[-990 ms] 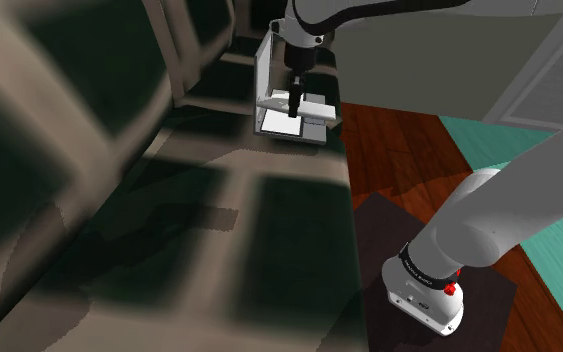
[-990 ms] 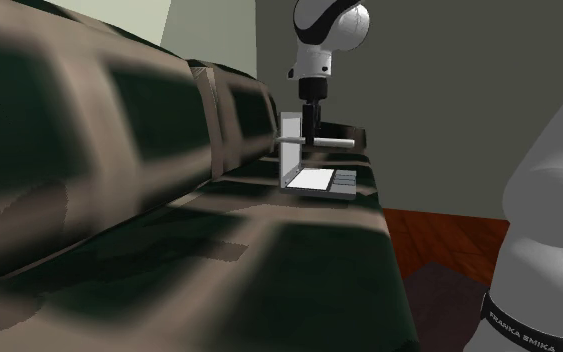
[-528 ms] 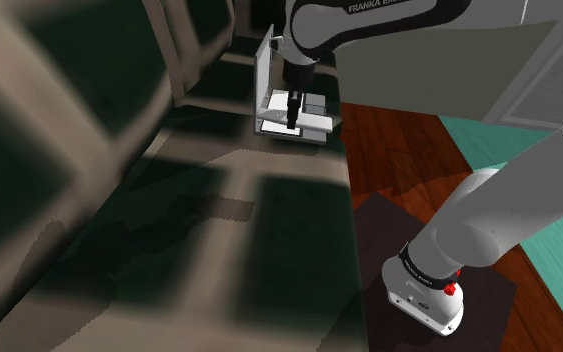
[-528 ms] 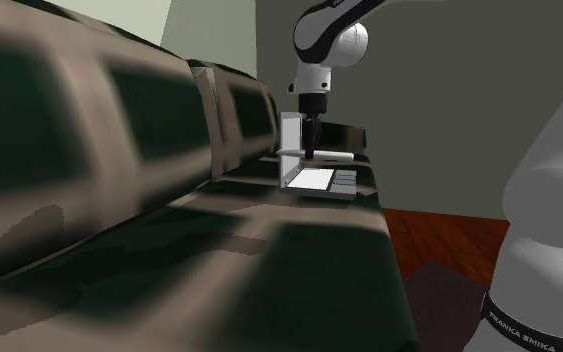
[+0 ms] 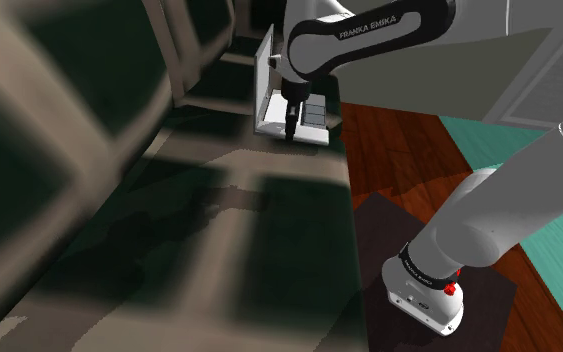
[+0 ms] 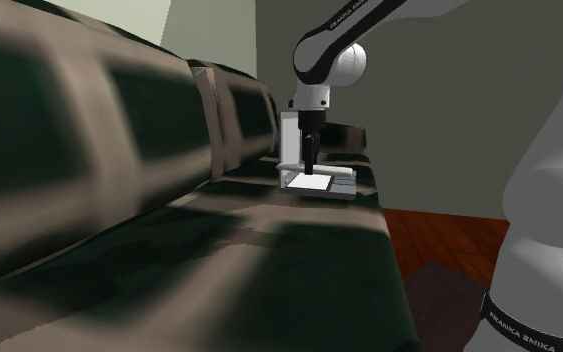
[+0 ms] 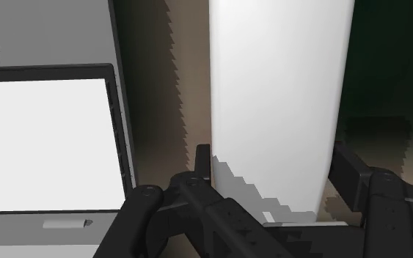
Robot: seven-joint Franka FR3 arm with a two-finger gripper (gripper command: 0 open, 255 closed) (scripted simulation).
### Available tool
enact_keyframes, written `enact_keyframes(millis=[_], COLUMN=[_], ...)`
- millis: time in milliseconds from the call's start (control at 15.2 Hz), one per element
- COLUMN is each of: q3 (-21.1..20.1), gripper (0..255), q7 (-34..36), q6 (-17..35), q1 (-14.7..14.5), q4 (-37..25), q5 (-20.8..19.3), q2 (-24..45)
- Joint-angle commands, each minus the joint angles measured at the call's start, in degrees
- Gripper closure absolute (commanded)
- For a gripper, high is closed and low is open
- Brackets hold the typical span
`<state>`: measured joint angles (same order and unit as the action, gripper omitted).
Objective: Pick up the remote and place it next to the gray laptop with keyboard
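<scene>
Wrist view | gripper (image 7: pixel 273 167) is clasping the white remote (image 7: pixel 278 95) between its fingers (image 7: pixel 202 163), just beside the laptop (image 7: pixel 47 146) | you are placing | next, likely: settling it, then opening fingers.

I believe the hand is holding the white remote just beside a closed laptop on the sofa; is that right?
Not quite: the laptop is open, its screen standing upright, as the second exterior view shows. The rest holds: the hand clasps the white remote just beside the laptop on the sofa.
</scene>
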<state>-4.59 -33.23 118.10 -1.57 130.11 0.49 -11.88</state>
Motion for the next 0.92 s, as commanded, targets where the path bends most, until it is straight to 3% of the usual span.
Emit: enact_keyframes(millis=[0, 858], q3=[-0.02, -0.2], gripper=[255, 255], q7=[0.04, 0.44], q6=[1.59, 12.03], q1=[0.0, 0.04], q4=[1.02, 6.55], q5=[-0.03, -0.46], q2=[0.52, 5.45])
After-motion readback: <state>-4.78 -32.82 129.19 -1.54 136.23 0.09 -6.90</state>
